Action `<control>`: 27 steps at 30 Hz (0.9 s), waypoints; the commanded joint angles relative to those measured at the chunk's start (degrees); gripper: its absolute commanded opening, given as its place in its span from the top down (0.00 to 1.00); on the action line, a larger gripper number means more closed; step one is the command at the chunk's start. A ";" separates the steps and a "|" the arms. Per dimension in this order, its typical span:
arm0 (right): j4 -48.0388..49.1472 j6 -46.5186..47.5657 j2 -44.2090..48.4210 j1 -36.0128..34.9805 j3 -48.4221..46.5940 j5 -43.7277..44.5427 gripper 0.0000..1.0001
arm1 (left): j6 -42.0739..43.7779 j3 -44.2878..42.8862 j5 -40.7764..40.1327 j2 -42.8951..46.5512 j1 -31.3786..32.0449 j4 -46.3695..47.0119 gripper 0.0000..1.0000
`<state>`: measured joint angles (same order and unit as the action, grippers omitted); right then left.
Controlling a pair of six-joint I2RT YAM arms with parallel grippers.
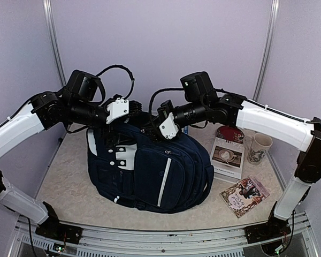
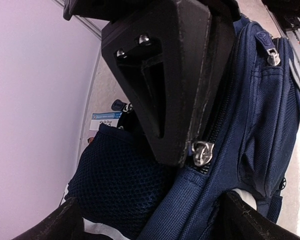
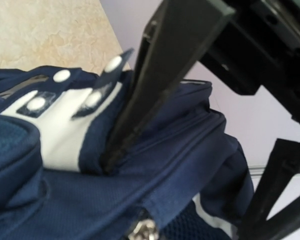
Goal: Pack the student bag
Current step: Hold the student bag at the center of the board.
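The student bag (image 1: 150,166), a dark navy backpack with white patches and a pale stripe on its front pocket, stands mid-table. Both grippers are at its top. My left gripper (image 1: 131,109) is open, and its fingers sit at the bottom corners of the left wrist view, straddling the bag's top seam (image 2: 190,200) beside a silver zip puller (image 2: 202,151). My right gripper (image 1: 154,119) is closed on the top fabric (image 3: 180,150). Neither of its fingers shows clearly. The other arm's black finger (image 2: 160,85) presses in close by.
Right of the bag lie a booklet with a coffee picture (image 1: 227,157), a floral mug (image 1: 258,147), a dark red object (image 1: 230,133) and a small illustrated book (image 1: 245,195). Purple walls close in behind and at the sides.
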<state>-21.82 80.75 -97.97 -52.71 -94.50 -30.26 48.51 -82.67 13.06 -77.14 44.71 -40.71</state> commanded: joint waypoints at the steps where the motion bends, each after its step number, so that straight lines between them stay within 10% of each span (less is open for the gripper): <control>1: 10.67 -0.30 5.25 -0.57 -0.78 0.03 1.00 | 0.78 -0.25 7.69 1.32 0.39 -5.71 0.05; 9: 11.27 -0.26 5.24 -0.60 -0.25 0.40 1.00 | 0.65 1.22 12.58 4.13 0.64 -6.01 0.05; 20: 11.11 -0.44 5.47 -0.61 0.01 -0.09 1.00 | -1.89 5.97 -11.23 -0.79 4.11 4.72 0.11; 27: 12.19 -0.72 6.28 -0.59 1.22 -0.01 1.00 | -0.47 9.85 -9.41 1.09 4.35 12.88 0.26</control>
<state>-19.81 81.19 -97.14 -52.60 -92.75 -26.44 47.86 -74.61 6.04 -76.66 49.01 -33.30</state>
